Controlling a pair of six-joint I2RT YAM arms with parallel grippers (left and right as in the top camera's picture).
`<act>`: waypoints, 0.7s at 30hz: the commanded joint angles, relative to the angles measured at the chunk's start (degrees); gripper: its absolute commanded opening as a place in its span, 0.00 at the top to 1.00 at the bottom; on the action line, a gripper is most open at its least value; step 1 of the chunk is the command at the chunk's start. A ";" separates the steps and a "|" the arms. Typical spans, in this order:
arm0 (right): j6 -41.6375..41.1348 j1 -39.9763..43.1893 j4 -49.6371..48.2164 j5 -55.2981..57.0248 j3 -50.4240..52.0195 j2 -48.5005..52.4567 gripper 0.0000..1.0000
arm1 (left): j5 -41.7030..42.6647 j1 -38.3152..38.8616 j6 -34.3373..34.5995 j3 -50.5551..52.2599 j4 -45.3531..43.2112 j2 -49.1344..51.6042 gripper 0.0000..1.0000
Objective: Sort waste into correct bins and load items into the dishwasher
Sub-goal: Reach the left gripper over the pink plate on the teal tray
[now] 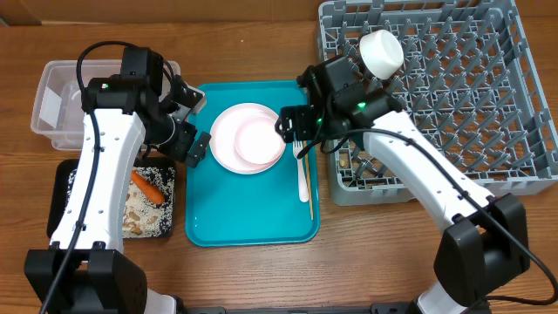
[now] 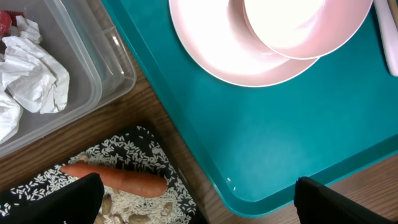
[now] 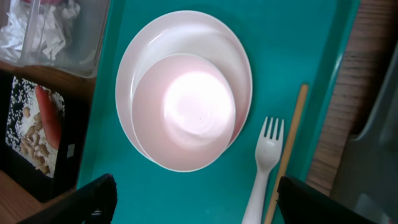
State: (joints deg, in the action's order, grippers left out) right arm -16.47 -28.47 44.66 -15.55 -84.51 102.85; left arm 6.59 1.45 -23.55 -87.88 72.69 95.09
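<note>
The right gripper, jaws apart, hangs over the bowl sitting on the plate in the tray's far half, and would best pinch the bowl's rim clear of the fork, while the left gripper, also apart, hovers at the tray's left edge.

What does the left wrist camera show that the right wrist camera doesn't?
Only left wrist: a corner of the teal tray. Only right wrist: the prongs of the fork. Both: the pink plate with a bowl on it, the teal tray, crumpled napkins in the clear tub, and the black tray.
</note>
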 commanded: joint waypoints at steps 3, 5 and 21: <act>0.13 -1.20 -0.42 3.08 0.17 0.13 0.13 | -0.17 -0.15 -0.02 -0.74 0.07 -0.70 0.00; 0.11 -1.20 -0.42 3.06 0.17 0.13 0.13 | -0.17 -0.15 -0.04 -0.74 0.09 -0.70 0.00; 3.41 0.28 11.13 6.97 0.13 0.11 0.04 | 26.86 -0.15 10.58 -0.74 -10.84 -0.70 0.00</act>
State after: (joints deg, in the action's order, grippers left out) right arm -14.46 -29.17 55.16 -10.22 -84.42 102.87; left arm 23.40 1.39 -17.39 -87.88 62.26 95.09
